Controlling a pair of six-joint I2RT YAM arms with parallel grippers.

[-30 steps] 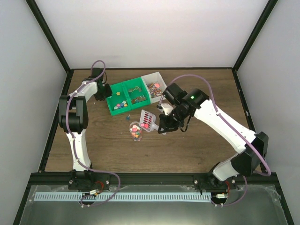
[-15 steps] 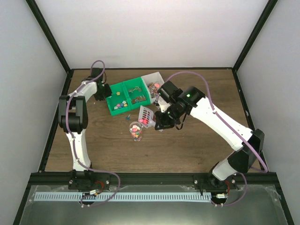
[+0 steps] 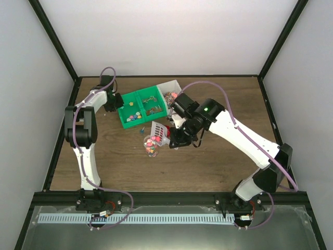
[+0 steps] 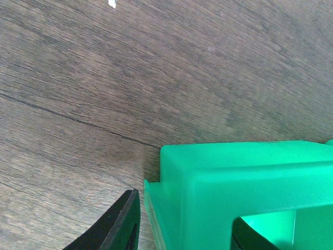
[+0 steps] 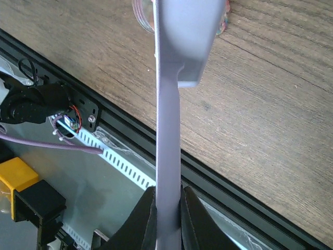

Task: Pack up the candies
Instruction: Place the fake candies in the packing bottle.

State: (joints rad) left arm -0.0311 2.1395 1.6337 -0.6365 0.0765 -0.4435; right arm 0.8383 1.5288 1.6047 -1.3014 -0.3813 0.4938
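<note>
On the table (image 3: 218,161), left of centre, a clear cup (image 3: 150,148) is standing upright and holding a heap of candies (image 3: 151,147) in mixed colours. A pale scoop (image 3: 159,130) is hanging just over the cup, tilting down to the left so that its mouth is sitting above the cup's rim. A few pink candies are lying at that low end.

The right gripper (image 3: 174,139) is reaching in from the right and clamping the scoop's handle. In the right wrist view its jaws (image 5: 168,197) are pressing narrowly on both sides of the thin handle (image 5: 168,130). The scoop's body is covering most of the cup there, leaving only a bit of clear rim (image 5: 141,11) showing.

Farther back, a green bin (image 3: 125,119) with two compartments is sitting at an angle, and more candies are lying in the left one, with thin metal pieces in the right one. A white bin (image 3: 167,85) is standing just beside it on the right, touching it and holding mostly metal pieces.

At the green bin's far left end, the left gripper (image 3: 114,102) is straddling the bin's wall. The left wrist view is showing one finger (image 4: 118,227) outside the wall (image 4: 208,182) and the other (image 4: 252,238) inside, with the jaws part open around the plastic.
</note>
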